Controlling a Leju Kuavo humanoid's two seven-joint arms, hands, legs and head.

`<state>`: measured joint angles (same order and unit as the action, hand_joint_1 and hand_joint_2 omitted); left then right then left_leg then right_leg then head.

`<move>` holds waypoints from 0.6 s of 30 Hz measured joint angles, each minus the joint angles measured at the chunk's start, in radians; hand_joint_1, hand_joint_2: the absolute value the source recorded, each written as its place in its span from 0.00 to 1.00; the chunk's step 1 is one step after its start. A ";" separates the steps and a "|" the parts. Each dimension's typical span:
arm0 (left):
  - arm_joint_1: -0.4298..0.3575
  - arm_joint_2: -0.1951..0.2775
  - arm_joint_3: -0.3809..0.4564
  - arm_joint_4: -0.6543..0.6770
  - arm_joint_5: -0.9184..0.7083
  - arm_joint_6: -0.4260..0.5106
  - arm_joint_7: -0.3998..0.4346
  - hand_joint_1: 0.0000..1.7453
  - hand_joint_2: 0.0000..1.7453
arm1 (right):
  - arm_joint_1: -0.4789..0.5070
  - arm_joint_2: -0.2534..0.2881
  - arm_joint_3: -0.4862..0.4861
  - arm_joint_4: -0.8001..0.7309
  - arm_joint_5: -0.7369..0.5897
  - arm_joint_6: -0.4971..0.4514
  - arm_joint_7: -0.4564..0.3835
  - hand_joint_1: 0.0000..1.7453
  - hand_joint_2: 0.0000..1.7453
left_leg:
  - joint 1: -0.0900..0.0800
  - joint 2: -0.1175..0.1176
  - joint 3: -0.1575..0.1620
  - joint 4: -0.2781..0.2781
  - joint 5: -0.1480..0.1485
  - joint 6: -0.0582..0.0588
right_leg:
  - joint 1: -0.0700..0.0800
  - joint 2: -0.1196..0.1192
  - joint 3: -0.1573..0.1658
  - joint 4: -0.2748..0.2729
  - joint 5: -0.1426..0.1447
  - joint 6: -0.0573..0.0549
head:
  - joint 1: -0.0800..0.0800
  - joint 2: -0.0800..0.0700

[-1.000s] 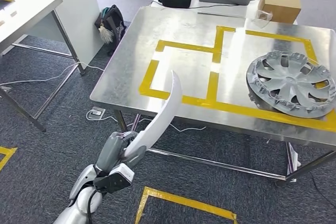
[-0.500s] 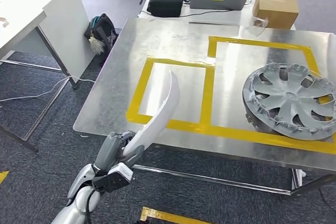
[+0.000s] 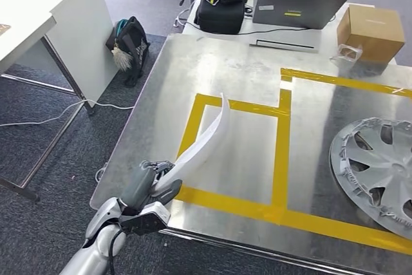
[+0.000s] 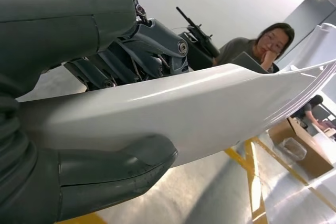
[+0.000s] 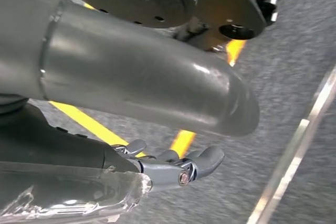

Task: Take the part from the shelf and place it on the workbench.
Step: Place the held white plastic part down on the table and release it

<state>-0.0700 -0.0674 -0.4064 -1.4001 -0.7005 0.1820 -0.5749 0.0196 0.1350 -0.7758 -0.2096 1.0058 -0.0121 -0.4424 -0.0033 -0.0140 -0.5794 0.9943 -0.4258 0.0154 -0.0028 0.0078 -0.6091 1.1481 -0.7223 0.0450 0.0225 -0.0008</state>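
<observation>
Dark grey carpet floor [image 3: 44,159], white desk [image 3: 29,11] at left, cluttered table [image 3: 320,30] behind

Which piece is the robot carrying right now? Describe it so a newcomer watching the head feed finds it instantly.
Start at the steel workbench with yellow tape outlines. At its near left corner the left hand grips the white part, which rises over the left taped square. It is a long, thin, curved strip tapering to a point, unlike the round grey spoked wheel cover lying flat at the right.
</observation>
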 joint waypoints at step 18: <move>-0.025 0.013 -0.009 0.054 -0.082 0.048 0.026 0.00 0.00 | -0.005 0.006 0.001 0.004 0.015 -0.003 -0.005 0.00 0.00 | -0.006 -0.004 0.072 -0.033 -0.062 -0.017 | 0.009 0.018 -0.014 -0.124 0.295 -0.020 | -0.006 0.000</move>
<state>-0.0951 -0.0541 -0.4150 -1.3460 -0.7824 0.2300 -0.5489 0.0144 0.1408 -0.7748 -0.2052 1.0207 -0.0155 -0.4472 -0.0090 -0.0182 -0.5070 0.9613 -0.4879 -0.0021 0.0066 0.0254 -0.6226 1.0246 -0.4271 0.0249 0.0163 -0.0011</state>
